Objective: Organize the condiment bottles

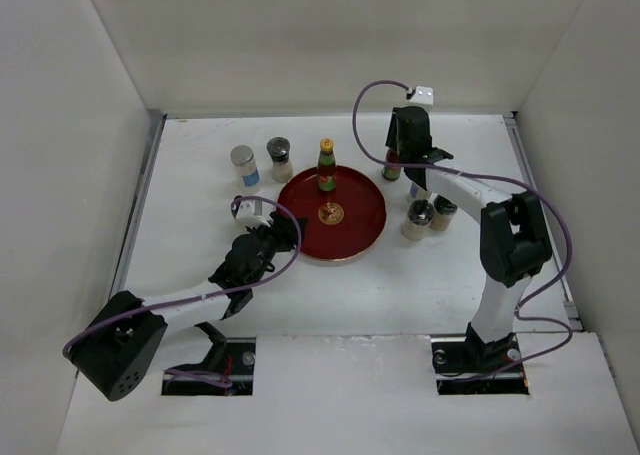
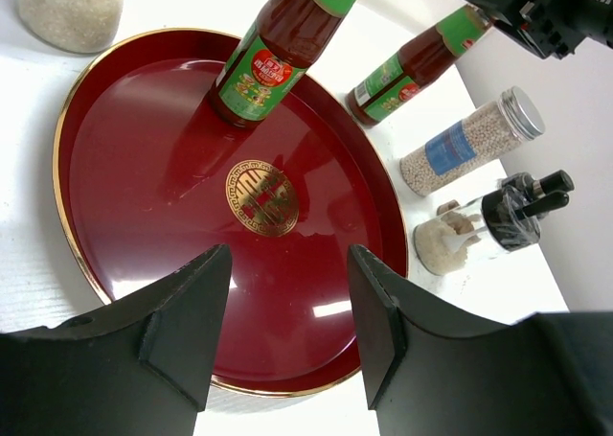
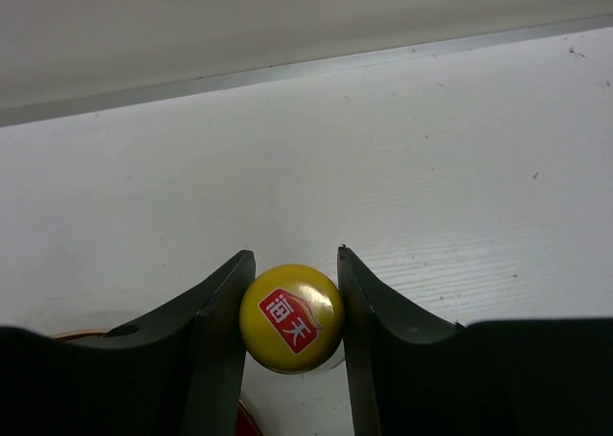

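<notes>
One red sauce bottle (image 1: 327, 167) stands on the round dark-red tray (image 1: 360, 237), also seen in the left wrist view (image 2: 278, 67). A second red sauce bottle (image 1: 392, 165) stands just right of the tray. My right gripper (image 1: 406, 135) is above it, and its fingers (image 3: 222, 302) press both sides of the yellow cap (image 3: 291, 318). My left gripper (image 1: 275, 232) is open and empty at the tray's left rim (image 2: 287, 302). Two shaker jars (image 1: 244, 167) (image 1: 280, 158) stand left of the tray. Two more (image 1: 417, 218) (image 1: 442, 212) stand to its right.
A blue-labelled jar with a silver lid (image 2: 469, 144) stands under my right arm, next to a black-lidded jar (image 2: 479, 230). White walls close the table on three sides. A metal strip runs along the far edge (image 3: 383, 60).
</notes>
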Robot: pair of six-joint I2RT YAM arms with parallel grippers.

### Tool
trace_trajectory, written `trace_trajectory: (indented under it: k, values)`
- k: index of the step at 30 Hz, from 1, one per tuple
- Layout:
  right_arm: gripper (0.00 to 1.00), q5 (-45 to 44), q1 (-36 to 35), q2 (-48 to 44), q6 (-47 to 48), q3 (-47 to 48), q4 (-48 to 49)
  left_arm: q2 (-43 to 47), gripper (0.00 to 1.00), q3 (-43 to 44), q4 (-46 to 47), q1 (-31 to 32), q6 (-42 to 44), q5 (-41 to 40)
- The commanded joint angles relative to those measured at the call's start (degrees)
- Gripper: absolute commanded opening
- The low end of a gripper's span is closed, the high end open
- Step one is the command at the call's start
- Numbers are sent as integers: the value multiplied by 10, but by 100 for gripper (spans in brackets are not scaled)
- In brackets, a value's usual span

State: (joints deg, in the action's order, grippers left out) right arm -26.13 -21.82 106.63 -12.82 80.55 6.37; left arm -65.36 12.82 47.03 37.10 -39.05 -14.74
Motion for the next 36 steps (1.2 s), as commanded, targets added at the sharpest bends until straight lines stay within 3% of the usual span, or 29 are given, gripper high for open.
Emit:
trace_trajectory:
  k: [1, 10, 26, 28, 33, 36]
  values:
    - [24, -12, -19, -85, 9, 4, 74, 3, 49, -8, 39, -6, -6, 2]
    - [24, 0, -91, -123, 10, -15, 88, 7, 49, -9, 39, -3, -4, -5]
    - [26, -4, -129, -25, -2, 4, 116, 19, 49, -12, 32, -13, -2, -6]
    - [33, -5, -130, -21, -6, -9, 124, 13, 49, -12, 32, -18, -6, -3]
    - [64, -6, -137, -42, -24, -58, 153, 27, 52, -11, 29, -16, 6, -7]
    - [76, -3, -138, -68, -32, -70, 156, 36, 57, -5, 21, -19, 9, -9]
